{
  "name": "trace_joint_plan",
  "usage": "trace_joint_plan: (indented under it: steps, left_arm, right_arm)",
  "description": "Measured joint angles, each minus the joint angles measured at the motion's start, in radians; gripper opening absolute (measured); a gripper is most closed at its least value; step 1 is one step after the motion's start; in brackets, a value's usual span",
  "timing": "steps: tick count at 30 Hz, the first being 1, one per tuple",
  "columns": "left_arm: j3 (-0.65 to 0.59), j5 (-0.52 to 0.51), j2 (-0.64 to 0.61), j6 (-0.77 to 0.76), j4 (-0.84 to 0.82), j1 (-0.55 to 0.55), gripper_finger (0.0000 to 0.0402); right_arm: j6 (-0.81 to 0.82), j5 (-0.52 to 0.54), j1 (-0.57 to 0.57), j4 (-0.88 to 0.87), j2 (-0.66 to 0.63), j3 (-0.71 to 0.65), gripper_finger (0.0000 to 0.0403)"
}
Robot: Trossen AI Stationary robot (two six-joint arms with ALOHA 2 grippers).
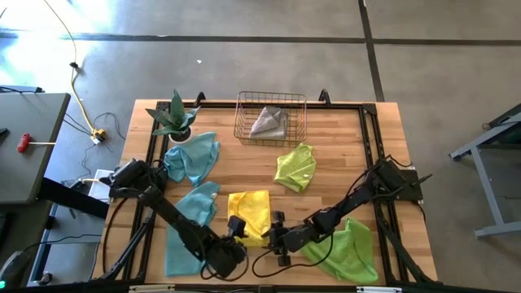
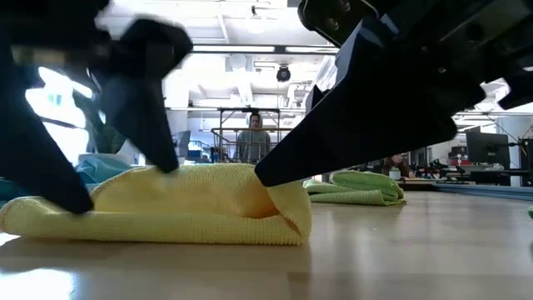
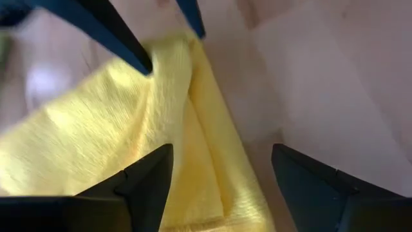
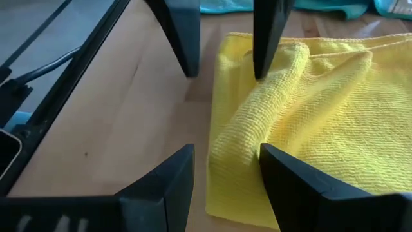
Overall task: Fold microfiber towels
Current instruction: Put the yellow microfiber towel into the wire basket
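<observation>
your soft yellow microfiber towel (image 1: 249, 213) lies at six o'clock on the wooden worktop (image 1: 342, 155). left tool (image 1: 236, 230) and right tool (image 1: 275, 230) gape, holding nothing; closing off-edge could bunch the fold.

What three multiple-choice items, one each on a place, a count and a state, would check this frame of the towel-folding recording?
1. Where does the grey towel lie?
A. in the wire basket
B. on the floor
C. under the potted plant

2. How many lime green towels lie on the table?
A. none
B. two
C. four

3. How do both end effectors stand at the yellow towel?
A. fingers apart
B. clamped flat shut
C. lifted far away from it

Key: 1 A, the grey cloth sits inside the basket; 2 B, one lies mid-table and one under the right arm; 3 A, the left end effector and right end effector show spread fingers at the towel's edge.
</observation>
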Motion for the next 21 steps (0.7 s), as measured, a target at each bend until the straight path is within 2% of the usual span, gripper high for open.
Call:
trace_joint_plan:
  steps: [5,9,15,18,21]
  left_arm:
    - [0.003,0.046,0.034,-0.055,-0.032,0.026,0.0255]
    - [0.006,0.14,0.036,-0.135,-0.063,0.041,0.0255]
    - [0.006,0.158,0.038,-0.251,-0.09,0.051,0.0251]
    - [0.006,0.209,0.039,-0.279,-0.103,0.068,0.0229]
    - [0.006,0.225,0.039,-0.276,-0.103,0.078,0.0189]
  right_arm:
    - [0.004,-0.007,-0.001,-0.004,0.0,0.0,0.017]
    - [0.004,-0.031,0.0,-0.008,0.0,0.0,0.017]
    - [0.002,-0.034,0.0,-0.016,0.0,0.0,0.017]
    - [0.001,-0.036,0.0,-0.023,0.0,0.0,0.017]
    - [0.002,-0.036,0.0,-0.023,0.0,0.0,0.017]
